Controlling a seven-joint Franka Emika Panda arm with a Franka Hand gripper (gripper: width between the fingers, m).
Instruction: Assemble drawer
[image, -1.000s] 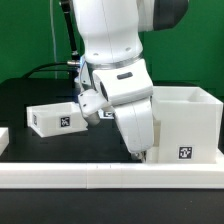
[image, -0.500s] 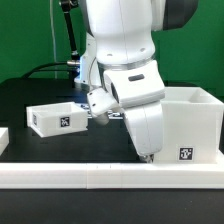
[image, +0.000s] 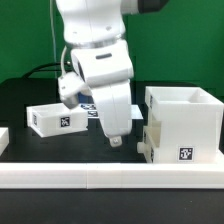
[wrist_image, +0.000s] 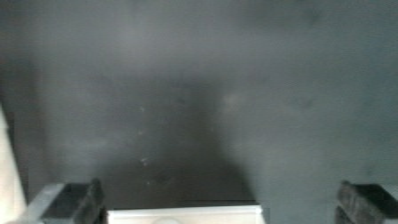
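Note:
The tall white drawer housing (image: 184, 125) stands at the exterior view's right, its tag facing front. A small white part (image: 147, 140) sticks out of its left side; I cannot tell if it is a tray. A shallow white tray (image: 55, 118) with a tag lies at the left. My gripper (image: 115, 141) points down over the black table between tray and housing, just left of the housing. In the wrist view its fingers (wrist_image: 66, 203) stand wide apart with nothing between them, over dark table and a white edge (wrist_image: 187, 214).
A long low white border rail (image: 100, 177) runs along the front. Another white piece (image: 3, 138) shows at the far left edge. Cables hang behind the arm at the back left. Black table (image: 60, 148) lies between tray and rail.
The arm has swung to the exterior view's left, away from the front of the housing. The housing's left side now shows in full.

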